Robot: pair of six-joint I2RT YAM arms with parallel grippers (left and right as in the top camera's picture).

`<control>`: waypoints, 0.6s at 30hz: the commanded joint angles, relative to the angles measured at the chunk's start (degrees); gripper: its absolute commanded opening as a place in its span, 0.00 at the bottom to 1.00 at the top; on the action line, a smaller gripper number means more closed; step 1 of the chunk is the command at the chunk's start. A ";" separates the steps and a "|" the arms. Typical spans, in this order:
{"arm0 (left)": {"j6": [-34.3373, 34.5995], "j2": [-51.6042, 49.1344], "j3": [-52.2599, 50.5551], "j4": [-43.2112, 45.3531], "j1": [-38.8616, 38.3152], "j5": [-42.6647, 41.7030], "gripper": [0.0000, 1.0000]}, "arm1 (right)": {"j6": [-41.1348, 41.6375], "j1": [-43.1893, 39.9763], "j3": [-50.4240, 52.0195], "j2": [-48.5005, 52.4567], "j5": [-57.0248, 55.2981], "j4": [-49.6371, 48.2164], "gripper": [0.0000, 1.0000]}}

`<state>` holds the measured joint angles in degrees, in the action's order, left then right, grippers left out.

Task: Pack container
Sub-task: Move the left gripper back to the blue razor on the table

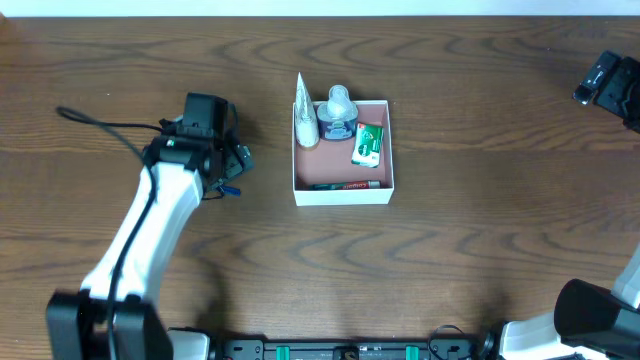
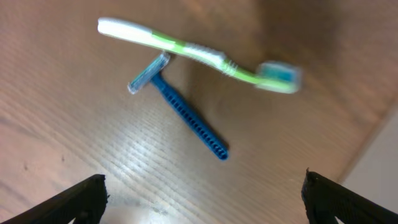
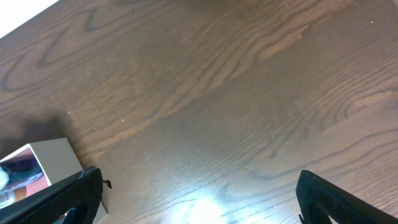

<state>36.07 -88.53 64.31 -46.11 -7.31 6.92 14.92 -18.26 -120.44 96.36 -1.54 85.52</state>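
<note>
The container (image 1: 342, 193) mid-frame already held several toiletries (image 1: 338, 112); toothbrush (image 2: 199, 53) and razor (image 2: 186, 118) lay unpacked on the bench beneath the wide-open, empty left gripper (image 2: 205, 191); right gripper (image 3: 199, 196) gaped empty too

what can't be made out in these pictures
Overhead: the left gripper mostly covers the razor and toothbrush.
Overhead: labels inside the box are too small to read.
Overhead: the right gripper is cut off by the right edge.
Left wrist: the toothbrush head is blurred.
</note>
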 commanded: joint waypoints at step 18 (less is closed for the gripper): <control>3.37 -20.39 7.96 -3.37 10.19 -14.45 0.99 | 0.90 -0.20 -0.66 -0.13 -0.59 0.07 0.99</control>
<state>39.03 -108.33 71.53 -49.12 2.66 -6.42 14.92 -18.26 -120.44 96.36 -1.54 85.52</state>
